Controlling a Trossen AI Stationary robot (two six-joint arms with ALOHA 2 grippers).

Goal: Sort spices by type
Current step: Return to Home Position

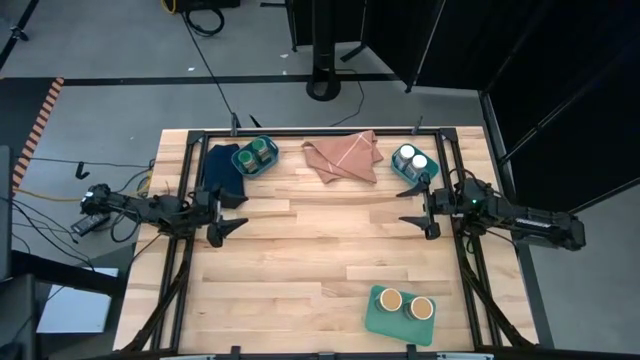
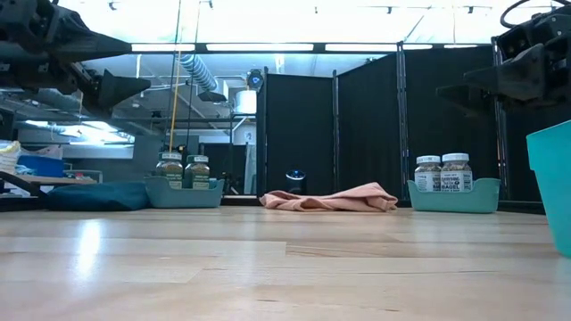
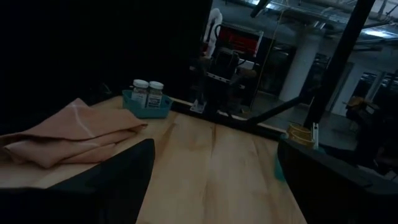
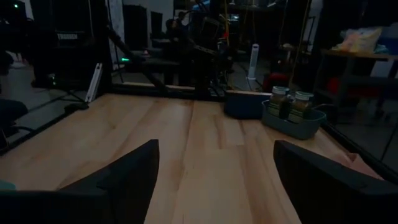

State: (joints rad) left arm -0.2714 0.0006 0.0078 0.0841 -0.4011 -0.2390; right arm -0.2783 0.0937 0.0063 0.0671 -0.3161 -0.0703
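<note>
Two green-lidded spice jars stand in a teal bin at the far left. Two white-lidded jars stand in a teal bin at the far right. Two tan-topped jars stand on a green tray near the front right. My left gripper hovers open at the table's left side, pointing level toward the middle. My right gripper hovers open at the right side, facing it. Nothing is between either pair of fingers.
A pink cloth lies at the far middle between the bins, and a dark blue cloth lies beside the left bin. The bare wood between the two grippers is free room. A black frame runs along the table's edges.
</note>
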